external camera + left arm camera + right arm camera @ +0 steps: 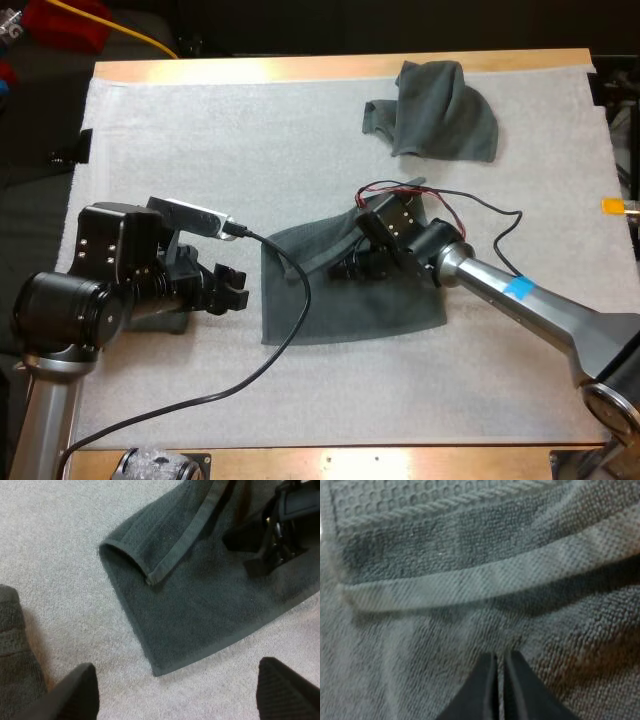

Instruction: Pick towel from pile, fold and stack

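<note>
Left gripper (pixel 238 287): jaws wide, nothing between them, high over the bare mat (pixel 200 150), just beside the towel's edge. Right gripper (pixel 499 656): jaws pressed together, tips down on the towel; no cloth seen between them.

Nearest in: a dark cloth (pixel 10 650) lies half under the left arm. Possibly the folded stack; cannot tell.

Mid-mat: the towel (pixel 350 305) lies mostly flat. One side is turned back over itself, and its hem band (pixel 470 580) runs slantwise across the top. The right gripper sits on this towel just short of that band.

Judgement: folding step in hand, fold begun but not squared. The turned-back part is loose and crooked.

Next move calls for a real hold on an edge. The right jaws would need to part and pinch the hem. The left could take the corner nearest it, then both carry that side over to meet the opposite edge.

Far side: a crumpled towel (pixel 445 110), well apart from both grippers, waits its turn.
</note>
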`<action>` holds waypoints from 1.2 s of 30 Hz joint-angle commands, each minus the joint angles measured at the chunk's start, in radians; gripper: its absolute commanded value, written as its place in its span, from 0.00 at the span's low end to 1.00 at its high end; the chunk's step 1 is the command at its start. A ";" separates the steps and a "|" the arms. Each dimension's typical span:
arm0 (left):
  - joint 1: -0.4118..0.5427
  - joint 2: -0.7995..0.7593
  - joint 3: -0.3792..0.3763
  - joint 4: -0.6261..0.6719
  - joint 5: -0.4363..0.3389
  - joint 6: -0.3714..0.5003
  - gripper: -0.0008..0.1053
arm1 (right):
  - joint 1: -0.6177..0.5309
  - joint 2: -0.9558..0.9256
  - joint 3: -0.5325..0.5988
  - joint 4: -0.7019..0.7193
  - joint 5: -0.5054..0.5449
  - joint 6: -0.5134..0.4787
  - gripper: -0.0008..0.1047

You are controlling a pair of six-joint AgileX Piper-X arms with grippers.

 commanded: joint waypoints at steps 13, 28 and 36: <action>-0.005 -0.007 -0.006 0.007 -0.002 -0.004 0.61 | -0.023 0.098 -0.087 -0.025 -0.008 0.014 0.01; -0.005 -0.007 -0.006 0.007 -0.002 -0.004 0.61 | -0.023 0.152 -0.089 -0.025 -0.009 0.036 0.01; -0.005 -0.007 -0.006 0.007 -0.002 -0.004 0.61 | -0.023 0.164 -0.093 -0.087 -0.009 0.061 0.01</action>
